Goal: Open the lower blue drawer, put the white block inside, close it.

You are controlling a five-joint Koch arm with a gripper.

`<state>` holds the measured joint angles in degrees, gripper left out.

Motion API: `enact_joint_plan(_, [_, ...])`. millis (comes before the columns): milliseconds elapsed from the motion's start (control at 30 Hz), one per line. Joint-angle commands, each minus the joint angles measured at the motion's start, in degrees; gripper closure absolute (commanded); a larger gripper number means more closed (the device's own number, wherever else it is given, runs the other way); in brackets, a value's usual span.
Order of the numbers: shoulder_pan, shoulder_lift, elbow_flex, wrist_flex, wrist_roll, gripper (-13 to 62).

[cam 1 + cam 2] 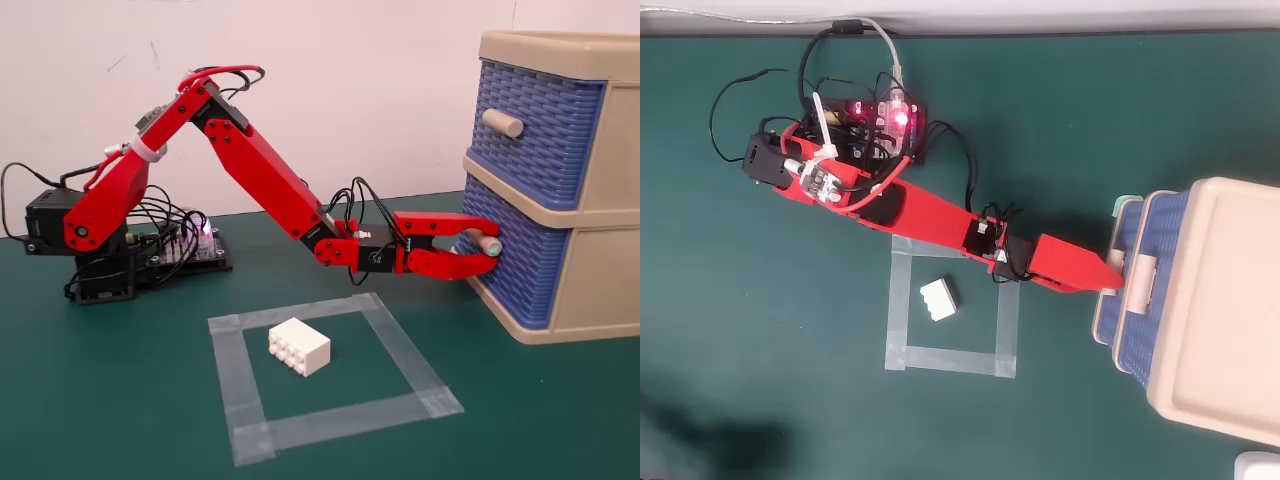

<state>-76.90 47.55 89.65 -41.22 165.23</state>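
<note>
At the right edge of the fixed view, a beige plastic cabinet (590, 180) with two blue woven-texture drawers is seen standing on the dark green table (120, 400). The lower blue drawer (515, 255) is seen pushed in, flush with the frame. Its beige peg handle with the pale green tip (487, 240) is bracketed by the red gripper (490, 246): one jaw sits above the peg, one below, tips reaching the drawer front. The jaws are set around the handle with a narrow gap; firm clamping cannot be confirmed. The upper blue drawer (540, 125) with an all-beige handle is shut too.

The red arm (250, 160) is stretched low from its base at left toward the cabinet. In the overhead view the gripper (1110, 284) is seen at the drawer fronts.

The small white studded toy block (299, 347) is seen lying on the table inside a square outline of clear tape (330, 375), well apart from the gripper and the cabinet. In the overhead view the block (939, 299) sits slightly left of the middle of the square.
</note>
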Motion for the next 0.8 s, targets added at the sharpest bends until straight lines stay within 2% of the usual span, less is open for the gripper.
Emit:
enact_joint_plan(0, [-0.97, 1.67, -4.22, 1.49, 4.22, 57.4])
enact_joint_plan(100, [-0.79, 5.01, -0.79, 1.67, 5.19, 57.4])
enact_joint_plan(433, [-0.18, 34.89, 39.64, 1.49, 10.9, 57.5])
enact_joint_plan(533, [0.79, 37.97, 44.3, 1.49, 10.9, 57.0])
enact_joint_plan(567, [0.79, 37.44, 44.3, 1.58, 10.9, 54.5])
enact_joint_plan(600, [0.79, 37.18, 44.21, 1.49, 10.9, 46.9])
enact_joint_plan(667, [1.14, 37.53, 44.21, 1.49, 10.72, 24.5])
enact_joint_plan(700, [1.05, 37.97, 44.74, 1.67, 10.55, 16.9])
enact_joint_plan(767, [2.37, 42.63, 46.05, 2.11, 10.02, 14.9])
